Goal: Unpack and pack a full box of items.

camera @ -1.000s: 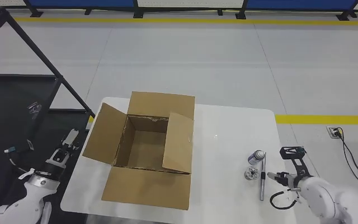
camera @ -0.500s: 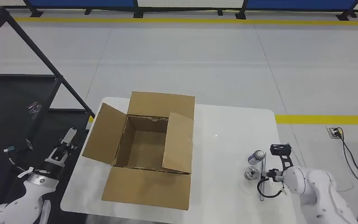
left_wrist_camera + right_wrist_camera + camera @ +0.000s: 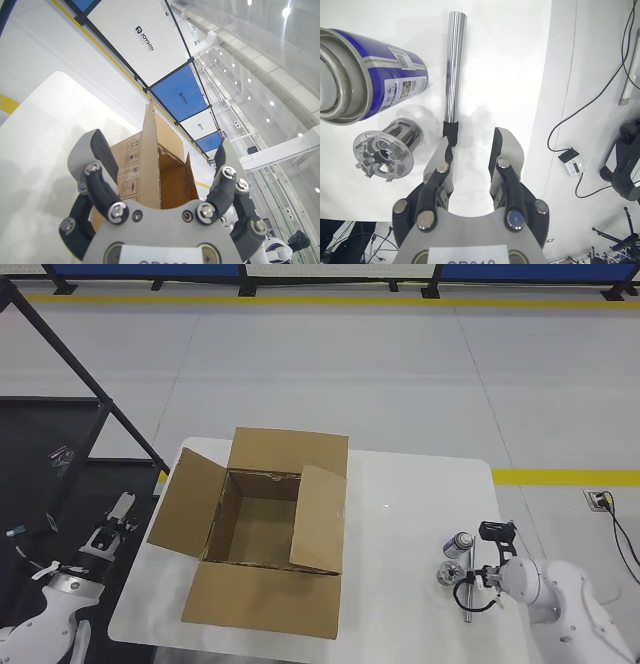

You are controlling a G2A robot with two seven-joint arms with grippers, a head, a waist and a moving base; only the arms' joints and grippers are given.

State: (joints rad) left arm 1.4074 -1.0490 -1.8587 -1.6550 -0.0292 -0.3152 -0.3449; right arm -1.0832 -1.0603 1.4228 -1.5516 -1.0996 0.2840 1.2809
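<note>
An open cardboard box [image 3: 262,532] stands on the white table [image 3: 400,514], flaps spread and its inside bare. Near the table's right edge lie a blue spray can [image 3: 459,545], a small metal hub [image 3: 447,575] and a chrome rod [image 3: 467,586]. My right gripper [image 3: 472,137] is open low over the table beside them. The rod [image 3: 453,67], with its black taped band, runs under one fingertip, and nothing lies between the fingers. The can [image 3: 370,77] and hub [image 3: 386,152] sit just past the rod. My left gripper [image 3: 160,142] is open off the table's left side, facing the box [image 3: 172,170].
The table's right edge [image 3: 540,100] runs close beside my right gripper, with floor cables [image 3: 570,120] beyond it. A black frame [image 3: 70,374] stands on the floor left of the table. White tabletop lies bare between the box and the three items.
My right arm has moved left across the table edge, bringing its gripper from beside the rod over the rod's middle. The left arm, the box and the items kept still.
</note>
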